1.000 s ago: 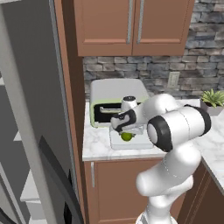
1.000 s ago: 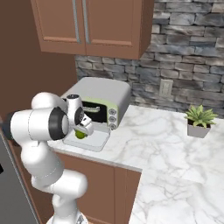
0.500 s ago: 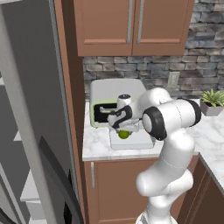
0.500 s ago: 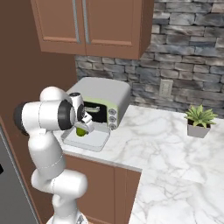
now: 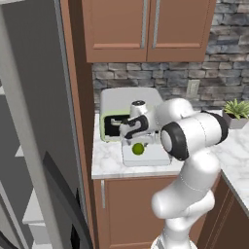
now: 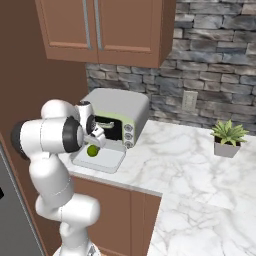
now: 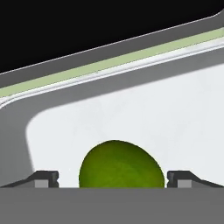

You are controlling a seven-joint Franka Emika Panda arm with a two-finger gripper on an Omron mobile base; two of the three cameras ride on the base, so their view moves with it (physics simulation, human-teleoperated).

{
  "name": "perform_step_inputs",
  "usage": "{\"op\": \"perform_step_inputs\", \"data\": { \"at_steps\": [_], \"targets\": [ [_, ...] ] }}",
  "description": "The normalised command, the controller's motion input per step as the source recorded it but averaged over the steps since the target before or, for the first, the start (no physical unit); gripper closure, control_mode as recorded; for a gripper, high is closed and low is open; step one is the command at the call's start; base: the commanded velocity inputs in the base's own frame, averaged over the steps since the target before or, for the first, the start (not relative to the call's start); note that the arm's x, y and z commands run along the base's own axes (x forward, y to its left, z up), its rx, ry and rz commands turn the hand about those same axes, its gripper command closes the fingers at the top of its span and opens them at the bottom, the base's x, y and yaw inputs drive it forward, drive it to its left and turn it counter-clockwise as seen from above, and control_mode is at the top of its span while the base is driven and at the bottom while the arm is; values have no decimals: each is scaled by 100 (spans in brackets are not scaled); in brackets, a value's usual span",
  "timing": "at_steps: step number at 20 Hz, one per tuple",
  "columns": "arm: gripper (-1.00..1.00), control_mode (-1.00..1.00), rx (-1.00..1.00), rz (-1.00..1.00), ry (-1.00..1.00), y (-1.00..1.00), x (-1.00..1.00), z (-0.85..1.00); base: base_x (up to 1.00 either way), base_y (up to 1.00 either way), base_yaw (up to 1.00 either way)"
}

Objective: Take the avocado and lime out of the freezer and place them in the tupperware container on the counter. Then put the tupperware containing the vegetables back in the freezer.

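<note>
Freezer (image 5: 34, 121) far left w/ door (image 5: 29, 160) swung open, white shelves visible inside. Can't tell from here whether any fruit is left on them.

Next along, on the desk (image 5: 109, 163): tupperware container (image 5: 151, 156) sits just in front of the toaster oven (image 5: 116, 104). One green fruit lies in it; the bright yellow-green tone suggests it's the lime (image 5: 138, 149), though in the hand view it looks a bit darker, so not 100% sure it isn't the avocado.

End effector (image 5: 133, 136) hangs right above that fruit, fingers (image 7: 43, 178) spread wide either side of it w/ clear gaps, gripping nothing. Reads as a fruit just let go into the tray.

Progress, as a judgement: one fruit delivered, roughly a third done. Only one fruit seen in the tray, so the other presumably has to come from the freezer yet. After that: pick up the loaded container and put it back in the freezer.

Further right: bare marbled desk, potted plant (image 6: 227, 137) by the stone wall, not involved.
</note>
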Motion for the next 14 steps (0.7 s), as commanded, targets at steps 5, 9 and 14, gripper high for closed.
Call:
{"op": "perform_step_inputs", "data": {
  "at_steps": [5,9,14],
  "targets": [
    [-100,-100,0,0,-5,-7,-29,59,0,0,0],
    [-100,-100,1,0,-20,-35,-99,87,0,0,0],
    [-100,-100,2,0,-13,-42,-100,99,0,0,0]
  ]
}}
